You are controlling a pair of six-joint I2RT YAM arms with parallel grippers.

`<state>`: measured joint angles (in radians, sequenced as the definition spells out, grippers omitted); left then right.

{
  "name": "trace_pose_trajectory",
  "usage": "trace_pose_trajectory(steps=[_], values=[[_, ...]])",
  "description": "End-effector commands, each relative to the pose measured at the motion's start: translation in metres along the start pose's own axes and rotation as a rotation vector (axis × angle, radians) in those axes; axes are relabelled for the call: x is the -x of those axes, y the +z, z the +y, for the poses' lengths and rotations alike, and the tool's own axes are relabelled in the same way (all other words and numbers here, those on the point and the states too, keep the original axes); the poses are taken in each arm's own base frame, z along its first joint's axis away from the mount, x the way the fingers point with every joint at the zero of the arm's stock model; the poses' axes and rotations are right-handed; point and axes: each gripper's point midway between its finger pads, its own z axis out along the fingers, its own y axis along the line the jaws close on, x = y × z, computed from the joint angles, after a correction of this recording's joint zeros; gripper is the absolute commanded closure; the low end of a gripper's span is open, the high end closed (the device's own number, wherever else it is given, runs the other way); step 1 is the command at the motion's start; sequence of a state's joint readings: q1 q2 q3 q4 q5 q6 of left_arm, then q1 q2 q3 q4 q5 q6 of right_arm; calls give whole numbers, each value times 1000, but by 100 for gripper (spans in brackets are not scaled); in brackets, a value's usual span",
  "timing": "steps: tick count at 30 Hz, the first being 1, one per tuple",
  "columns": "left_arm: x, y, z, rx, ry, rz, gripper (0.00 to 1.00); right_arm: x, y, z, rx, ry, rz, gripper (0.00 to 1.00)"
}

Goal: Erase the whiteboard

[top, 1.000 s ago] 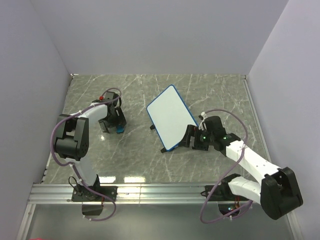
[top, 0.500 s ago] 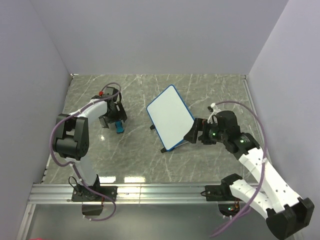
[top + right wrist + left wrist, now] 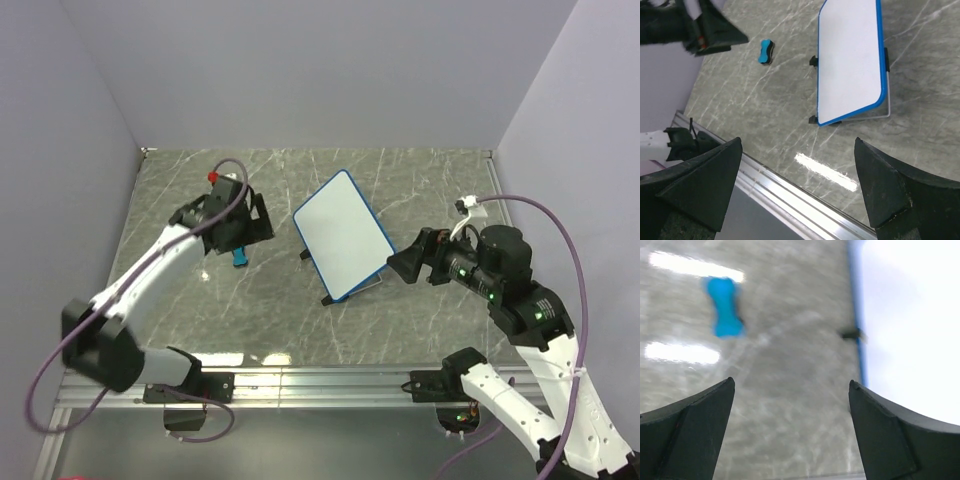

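Note:
The whiteboard (image 3: pixel 342 235) stands tilted on a wire stand in the middle of the marble table, its white face blank inside a blue rim. It also fills the right of the left wrist view, whiteboard (image 3: pixel 912 325), and shows at the top of the right wrist view, whiteboard (image 3: pixel 850 55). A small blue eraser (image 3: pixel 240 258) lies loose on the table left of the board, eraser (image 3: pixel 725 307), eraser (image 3: pixel 766 52). My left gripper (image 3: pixel 257 225) hovers open above and beside it, gripper (image 3: pixel 791 385), with nothing in it. To the right of the board my right gripper (image 3: pixel 405 265) is open and empty, gripper (image 3: pixel 798 142).
An aluminium rail (image 3: pixel 300 380) runs along the near table edge, rail (image 3: pixel 790 200). Grey walls close in the table on the left, back and right. The left arm (image 3: pixel 690 27) shows at the top left of the right wrist view.
My left gripper has opened wider and lifted away from the blue eraser, which stays on the table. The right arm has drawn back to the right, away from the board's edge.

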<state>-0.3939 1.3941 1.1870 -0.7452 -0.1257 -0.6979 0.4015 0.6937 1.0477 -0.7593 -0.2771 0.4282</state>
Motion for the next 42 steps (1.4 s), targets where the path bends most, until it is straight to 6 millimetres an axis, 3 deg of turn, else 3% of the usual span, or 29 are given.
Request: trace_pose_trajectory(steps=[1,3,4,7,8,13,21,31,35,37,38,40,41,42], values=[[-26,-56,-39,-198,46,-74,1,0,-11,-7,-37,-32,-28,0],[-36,-66,-36,-211,32,-131,1,3,-13,-12,-53,-35,-82,0],[-37,-84,-35,-255,15,-170,0,-1,-15,-16,-57,-37,-103,0],[-42,-92,-17,-258,-36,-228,1,-3,-16,-20,-52,-38,-163,0],[-40,-102,-14,-287,-49,-262,1,-1,-16,-19,-41,-36,-185,0],[-39,-105,-4,-268,-3,-290,1,-10,-4,-25,-43,-14,-164,0],[-33,-104,-19,-296,22,-285,1,-14,10,-33,-69,-20,-134,0],[-22,-105,-24,-269,73,-304,1,-9,23,-29,-41,-11,-124,0],[4,-119,-20,-209,46,-385,1,-2,27,-27,-38,-12,-141,0],[39,-153,-27,-246,-16,-533,1,0,29,-27,-38,-8,-143,0],[46,-155,-21,-232,-22,-587,1,4,30,-26,-37,-8,-158,0],[70,-180,-18,-293,-84,-762,1,8,34,-25,-27,-7,-174,0],[65,-164,-4,-231,-25,-801,1,9,36,-25,-25,-5,-183,0],[64,-163,0,-233,-12,-830,1,9,39,-26,-26,-2,-183,0]])
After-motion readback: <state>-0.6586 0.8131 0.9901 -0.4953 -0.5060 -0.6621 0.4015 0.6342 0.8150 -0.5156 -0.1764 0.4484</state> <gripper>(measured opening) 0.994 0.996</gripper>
